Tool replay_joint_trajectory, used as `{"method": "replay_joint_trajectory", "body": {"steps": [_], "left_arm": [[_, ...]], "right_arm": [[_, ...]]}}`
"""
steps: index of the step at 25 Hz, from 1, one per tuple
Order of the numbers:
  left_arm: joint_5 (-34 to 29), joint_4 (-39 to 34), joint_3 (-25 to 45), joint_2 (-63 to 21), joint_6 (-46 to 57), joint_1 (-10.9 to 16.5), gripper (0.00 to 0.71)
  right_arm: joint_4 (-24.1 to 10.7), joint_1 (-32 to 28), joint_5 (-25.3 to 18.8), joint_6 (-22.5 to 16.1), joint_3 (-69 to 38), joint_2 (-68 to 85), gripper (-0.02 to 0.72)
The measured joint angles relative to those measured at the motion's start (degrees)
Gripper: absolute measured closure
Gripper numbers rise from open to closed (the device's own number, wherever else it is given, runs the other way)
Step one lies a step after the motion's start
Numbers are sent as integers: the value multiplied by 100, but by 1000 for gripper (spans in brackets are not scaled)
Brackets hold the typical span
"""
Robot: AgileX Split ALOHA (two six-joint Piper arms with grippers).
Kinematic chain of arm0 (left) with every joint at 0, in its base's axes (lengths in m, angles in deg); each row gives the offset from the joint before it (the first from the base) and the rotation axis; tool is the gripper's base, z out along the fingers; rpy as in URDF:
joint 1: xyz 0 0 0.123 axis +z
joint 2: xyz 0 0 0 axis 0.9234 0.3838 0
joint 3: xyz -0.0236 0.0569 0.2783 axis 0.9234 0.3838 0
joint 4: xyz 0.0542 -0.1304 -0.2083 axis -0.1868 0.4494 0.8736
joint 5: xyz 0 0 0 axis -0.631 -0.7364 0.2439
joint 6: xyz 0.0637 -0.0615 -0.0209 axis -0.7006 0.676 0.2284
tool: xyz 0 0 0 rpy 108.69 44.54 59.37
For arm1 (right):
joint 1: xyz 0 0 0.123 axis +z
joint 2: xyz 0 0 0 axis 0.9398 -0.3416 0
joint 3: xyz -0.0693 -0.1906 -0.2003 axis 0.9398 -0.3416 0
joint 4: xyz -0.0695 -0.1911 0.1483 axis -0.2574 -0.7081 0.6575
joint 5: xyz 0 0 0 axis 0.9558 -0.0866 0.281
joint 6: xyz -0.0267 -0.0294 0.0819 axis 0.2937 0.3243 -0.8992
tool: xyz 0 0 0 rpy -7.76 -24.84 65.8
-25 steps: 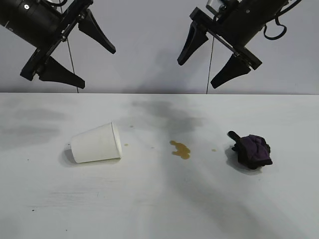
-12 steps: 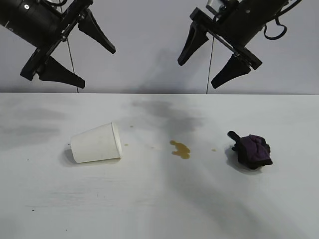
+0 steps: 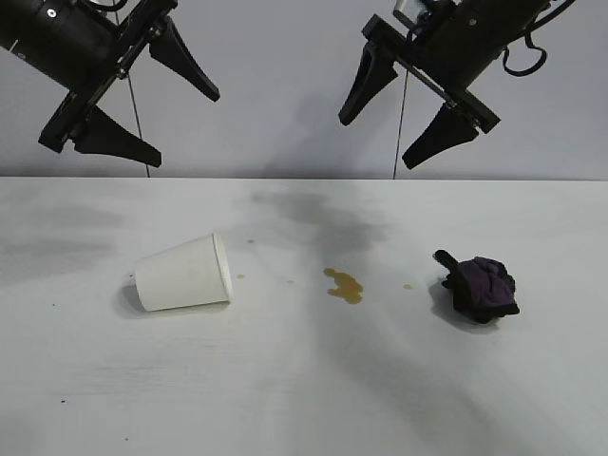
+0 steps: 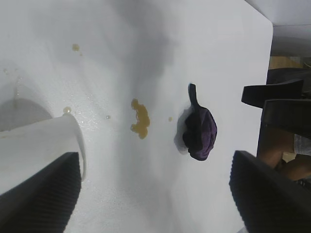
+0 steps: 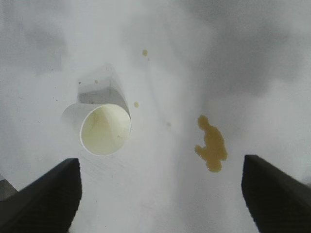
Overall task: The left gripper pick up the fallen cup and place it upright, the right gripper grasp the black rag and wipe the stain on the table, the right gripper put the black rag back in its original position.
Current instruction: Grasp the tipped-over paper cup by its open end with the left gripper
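Cup [image 3: 183, 273], stain [image 3: 344, 285] and black rag [image 3: 480, 287] lie well apart on table [image 3: 304, 380]; bare gaps between; nothing overhead.

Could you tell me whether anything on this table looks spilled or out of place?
Yes. The cup lies on its side, rim toward a yellowish-brown stain with scattered droplets. The black rag sits bunched beyond it.

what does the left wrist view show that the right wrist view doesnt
Only the left wrist view shows the black rag, lying beyond the stain, and the table's far edge with the other arm past it. Only the right wrist view looks into the cup's open mouth, which appears empty. Both show the fallen cup, the yellowish-brown stain with small droplets, the white table, and their own hand's fingers spread wide at the frame's corners.
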Motion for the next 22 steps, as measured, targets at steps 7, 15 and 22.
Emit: {"method": "replay_joint_trajectory", "body": {"steps": [7,15,22], "left_arm": [[1,0,0,0,0,0,107],[-157,-734,0,0,-1048,0,107],[-152,-981,0,0,-4124,-8,107]], "right_arm": [[0,0,0,0,0,0,83],[0,0,0,0,0,0,83],[0,0,-2,0,0,0,83]]}}
